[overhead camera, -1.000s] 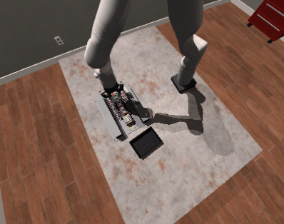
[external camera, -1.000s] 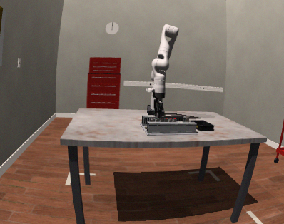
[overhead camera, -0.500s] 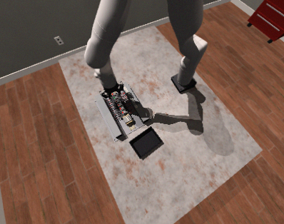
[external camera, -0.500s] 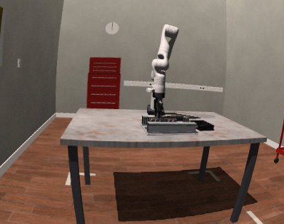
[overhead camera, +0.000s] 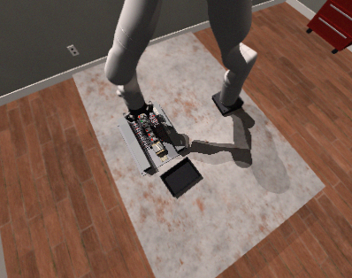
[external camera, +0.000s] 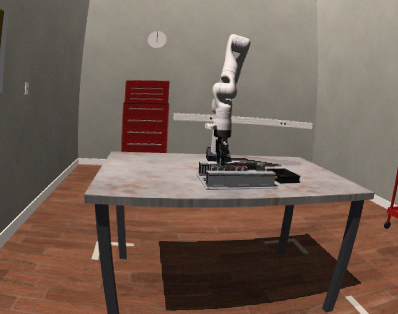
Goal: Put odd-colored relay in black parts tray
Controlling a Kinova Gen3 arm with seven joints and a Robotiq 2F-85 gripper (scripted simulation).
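From above, the pincer [overhead camera: 138, 116] hangs with fingers partly apart, holding nothing, over the far end of the panel [overhead camera: 133, 150]; the relays [overhead camera: 147, 129] sit in it, buttons too small to tell the odd one. The tray [overhead camera: 181, 178] lies just beside the panel's near end. From the side, the panel lies flat near the desk's [external camera: 140, 185] front edge. Likely small, rigid, snug: grip the relay's sides and pull straight, lest the loose panel lift.
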